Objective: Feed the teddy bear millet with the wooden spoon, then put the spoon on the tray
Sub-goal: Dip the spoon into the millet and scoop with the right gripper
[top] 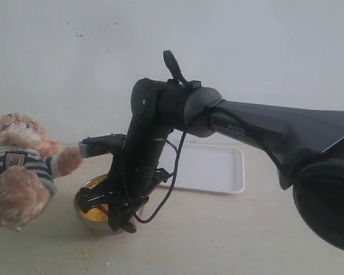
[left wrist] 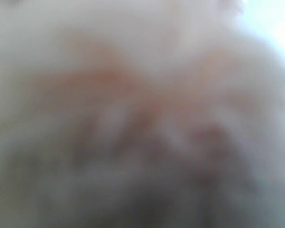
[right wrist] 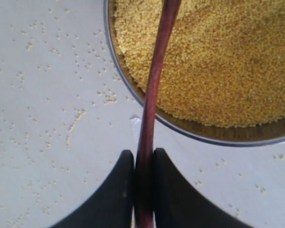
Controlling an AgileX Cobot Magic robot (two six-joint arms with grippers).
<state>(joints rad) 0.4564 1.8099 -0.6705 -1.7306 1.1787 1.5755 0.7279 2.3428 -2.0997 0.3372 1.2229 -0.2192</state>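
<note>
Tabletop point(right wrist: 47, 156): grains strewn.
Right gripper point(right wrist: 143, 159): clamped on wooden spoon point(right wrist: 154, 85), over millet point(right wrist: 218, 61).
Pending: feeding teddy bear point(top: 20, 169), then tray point(top: 212, 169).

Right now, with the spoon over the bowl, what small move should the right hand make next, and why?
Probably dip the wooden spoon down into the millet and scoop: the right hand is shut on its handle, which crosses the rim of the steel bowl, and the teddy bear is beside it.

Black arm point(top: 275, 132), curved black claw point(right wrist: 142, 154), looped cable point(top: 175, 166), PIPER lettering point(top: 236, 130).
</note>
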